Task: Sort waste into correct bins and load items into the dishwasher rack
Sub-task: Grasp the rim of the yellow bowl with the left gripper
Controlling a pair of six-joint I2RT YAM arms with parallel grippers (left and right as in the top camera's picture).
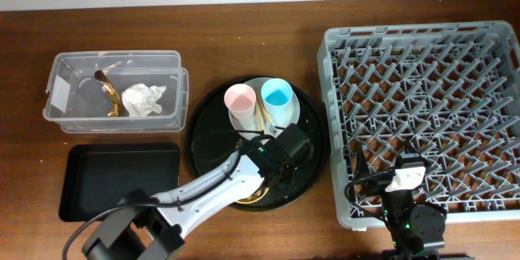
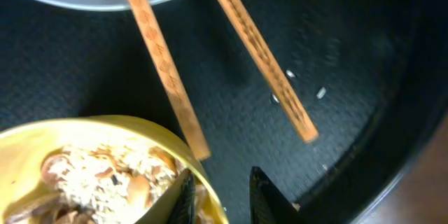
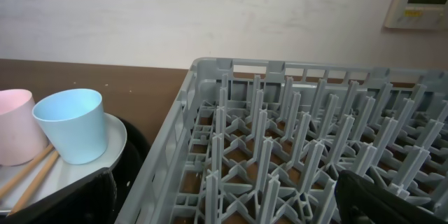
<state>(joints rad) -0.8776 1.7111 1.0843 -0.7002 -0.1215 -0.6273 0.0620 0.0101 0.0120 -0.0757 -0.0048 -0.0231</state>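
The yellow bowl [image 2: 84,129] holds beige food scraps [image 2: 98,175] and stands on the round black tray; from overhead only its edge [image 1: 250,198] shows. My left gripper [image 2: 224,197] is part open, one finger inside the bowl's rim and one outside; it also shows overhead [image 1: 272,175]. Two wooden chopsticks [image 2: 161,63] lie from the pale plate [image 1: 297,114] onto the tray. The pink cup [image 1: 240,100] and blue cup [image 1: 277,97] stand on the plate. The wrapper [image 1: 110,94] and tissue [image 1: 145,99] lie in the clear tub [image 1: 58,89]. My right gripper [image 3: 224,203] is open and empty over the grey rack's [image 1: 431,89] front left corner.
The shallow black rectangular tray [image 1: 122,183] lies at the front left, below the tub. The round black tray [image 1: 203,130] sits between the tub and the rack. A few rice-like bits [image 2: 320,92] lie on the round tray. A wall runs behind the table.
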